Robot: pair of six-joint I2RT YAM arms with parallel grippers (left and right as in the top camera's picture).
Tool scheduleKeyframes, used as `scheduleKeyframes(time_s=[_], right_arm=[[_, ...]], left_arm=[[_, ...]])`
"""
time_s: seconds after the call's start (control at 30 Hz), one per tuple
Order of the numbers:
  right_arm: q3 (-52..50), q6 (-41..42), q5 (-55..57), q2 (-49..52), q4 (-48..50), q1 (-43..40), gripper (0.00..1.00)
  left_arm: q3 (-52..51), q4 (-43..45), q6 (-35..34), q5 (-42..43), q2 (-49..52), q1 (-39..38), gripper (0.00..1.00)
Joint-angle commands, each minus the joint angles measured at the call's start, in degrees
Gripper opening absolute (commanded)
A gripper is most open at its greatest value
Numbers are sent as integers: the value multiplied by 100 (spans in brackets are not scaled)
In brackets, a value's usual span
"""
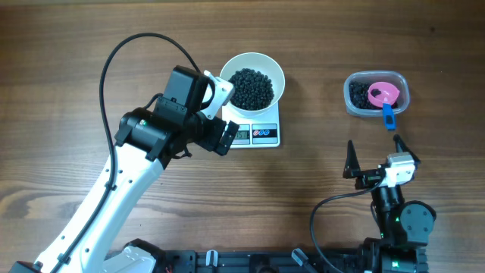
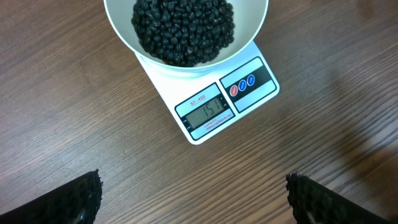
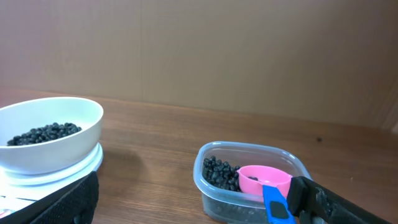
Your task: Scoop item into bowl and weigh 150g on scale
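A: Left claw (image 2: 196, 198): jaws wide apart, nothing between them, just bare table (image 2: 74, 93) under the gap.
B: Position?
A: Hangs over the table just in front of the scale (image 2: 214, 109), not touching it. The display faces the claw and the digits look like 151.
B: Right claw (image 1: 377, 155)?
A: Also spread fully, holding nothing. It sits low near the front edge of the table, well apart from the scale.
B: Task things?
A: The bowl (image 1: 229, 70) stands on the scale and covers most of its top. Only the display strip and the buttons show. The beans (image 1: 251, 87) are heaped inside the bowl, filling the middle, with white rim clear all round.
B: Anything near the right claw?
A: A clear tub (image 1: 355, 105) is just ahead of it, with more beans and a pink scoop (image 1: 383, 92) lying in it. The scoop's blue handle (image 1: 388, 116) sticks out over the tub's rim towards the claw. From overhead there is a small gap between the handle and the fingertip, so no contact.
B: Tub versus scale?
A: Well apart, with the tub off to the right.
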Motion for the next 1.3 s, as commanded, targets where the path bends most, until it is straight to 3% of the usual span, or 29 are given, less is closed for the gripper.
scheduleKeyframes(time_s=[0.0,1.27], right_arm=[[-7,-149,116,-68,13,35,100],[-7,-146,116,367,22,35,100]], left_arm=[[-46,15,-59,85,11,-15,100],[-46,15,-59,85,11,-15,100]])
